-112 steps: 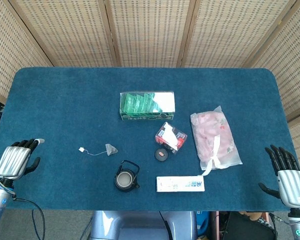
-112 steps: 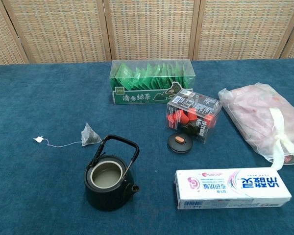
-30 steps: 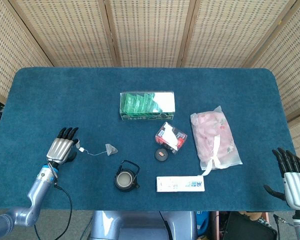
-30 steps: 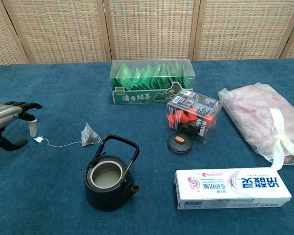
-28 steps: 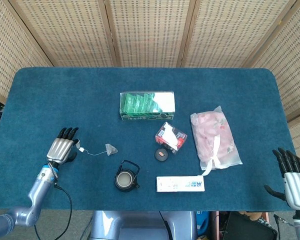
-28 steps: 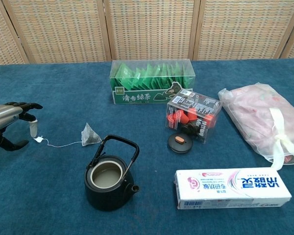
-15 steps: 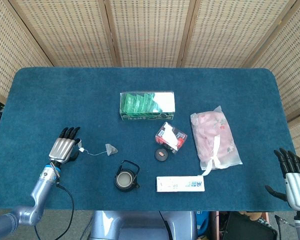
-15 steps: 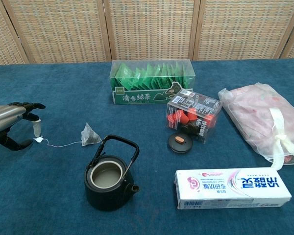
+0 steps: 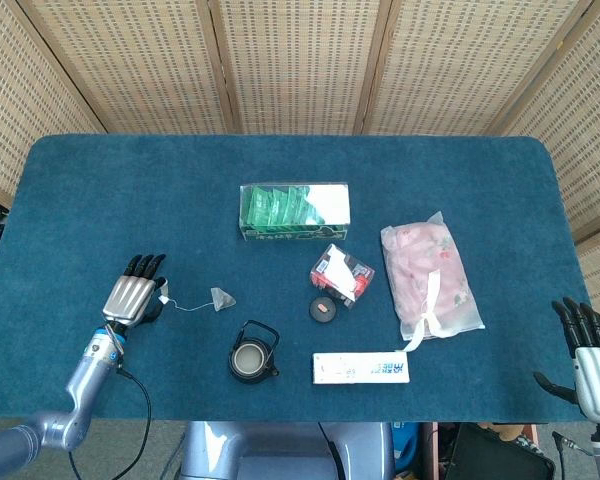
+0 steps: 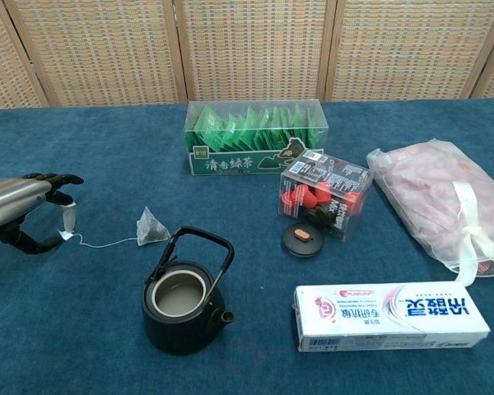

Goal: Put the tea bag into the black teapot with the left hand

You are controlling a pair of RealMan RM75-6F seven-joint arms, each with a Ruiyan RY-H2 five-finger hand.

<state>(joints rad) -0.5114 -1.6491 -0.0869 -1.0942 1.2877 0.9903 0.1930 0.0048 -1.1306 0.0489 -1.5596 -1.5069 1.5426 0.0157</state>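
Pyramid-shaped mesh tea bag (image 10: 151, 226) lies on the blue table (image 10: 82, 329) beside the black iron teapot (image 10: 185, 304); the silver left hand (image 10: 20, 216) is down at its string tag, fingers curled round it, nothing lifted yet.

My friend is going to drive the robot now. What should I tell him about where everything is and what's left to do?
Left hand: at the tea bag's paper tag, fingers curled round it; whether it is pinched is unclear.
Right hand: open, at the table's near right corner, holding nothing.
Tea bag: on the cloth, just behind the black teapot, which stands open with no lid.
Done: reach.
Left: secure tag, lift, lower bag into teapot.
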